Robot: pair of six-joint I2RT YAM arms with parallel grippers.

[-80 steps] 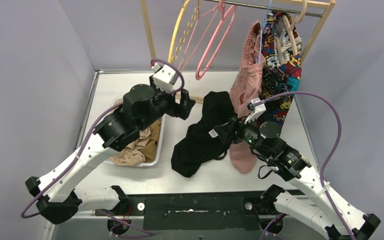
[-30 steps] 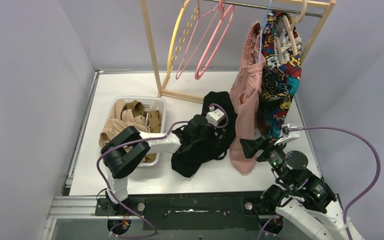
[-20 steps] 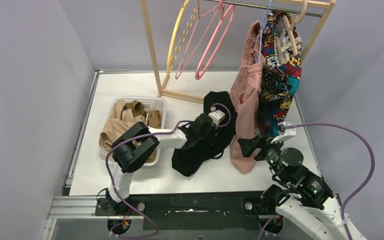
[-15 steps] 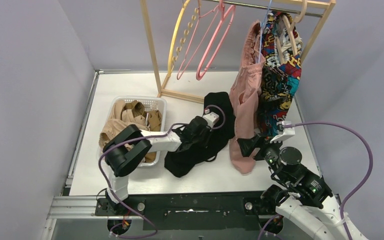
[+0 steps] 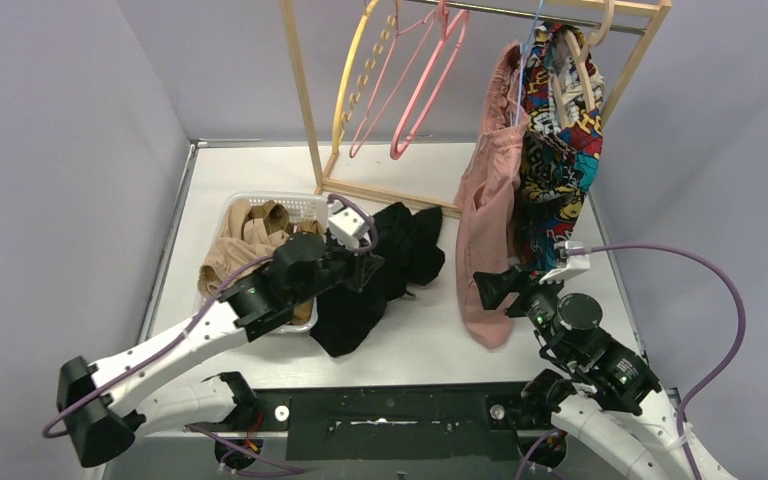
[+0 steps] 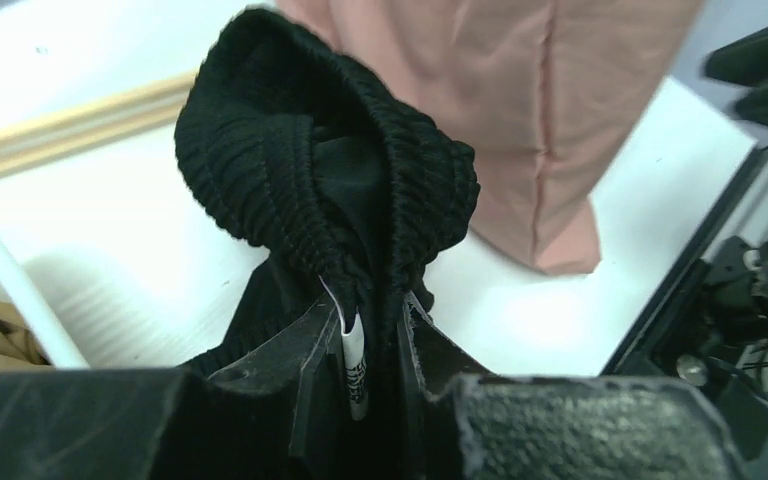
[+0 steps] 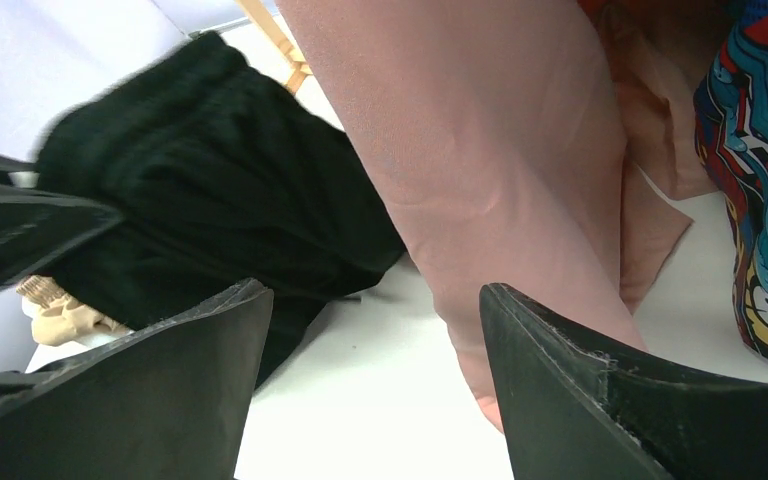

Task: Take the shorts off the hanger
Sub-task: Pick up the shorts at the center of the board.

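Note:
Black shorts (image 5: 392, 258) lie bunched on the white table, and my left gripper (image 5: 358, 268) is shut on their gathered waist. The left wrist view shows the ribbed waistband (image 6: 310, 170) and a white label pinched in my left gripper (image 6: 370, 305). Dusty pink shorts (image 5: 488, 215) hang from a thin blue hanger (image 5: 526, 60) on the rail, their lower end reaching the table. My right gripper (image 5: 487, 288) stands open at the lower part of the pink shorts. In the right wrist view my right gripper (image 7: 370, 295) has bare table inside it, with the pink shorts (image 7: 480, 130) above its right finger.
A white basket (image 5: 290, 200) at the left holds beige shorts (image 5: 230, 262) and olive-brown shorts (image 5: 265, 218). The wooden rack (image 5: 300, 90) carries bare pink hangers (image 5: 420, 90), a yellow hanger (image 5: 345, 80) and patterned shorts (image 5: 560, 150) to the right of the pink pair.
My left gripper has shut on the black shorts and pulled them left, up against the basket. The right gripper has crept slightly toward the pink shorts, still open.

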